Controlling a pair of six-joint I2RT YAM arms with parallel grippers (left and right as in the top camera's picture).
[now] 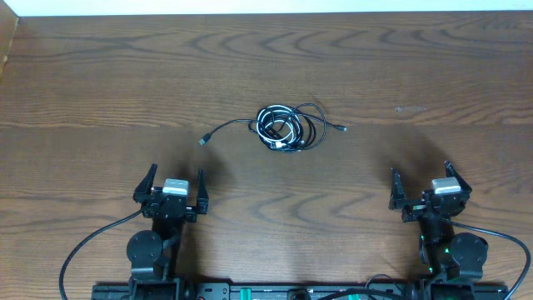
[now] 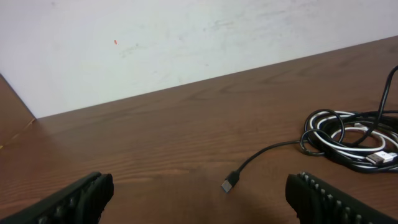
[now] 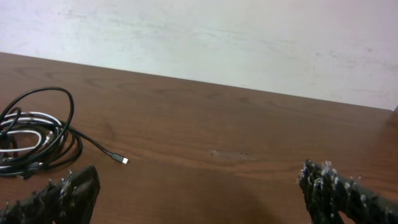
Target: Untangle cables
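A black cable (image 1: 310, 125) and a white cable (image 1: 279, 128) lie coiled together in one bundle at the middle of the wooden table. A black tail runs left to a plug (image 1: 203, 140), another runs right to a small plug (image 1: 342, 127). My left gripper (image 1: 172, 185) is open and empty, near the front left, apart from the bundle. My right gripper (image 1: 425, 184) is open and empty at the front right. The left wrist view shows the bundle (image 2: 348, 140) and the left plug (image 2: 230, 183). The right wrist view shows the coil (image 3: 34, 134) and the small plug (image 3: 121, 159).
The wooden table (image 1: 100, 92) spreads wide around the bundle. A white wall (image 2: 155, 37) stands behind its far edge. A faint pale smudge (image 1: 410, 109) marks the wood at the right.
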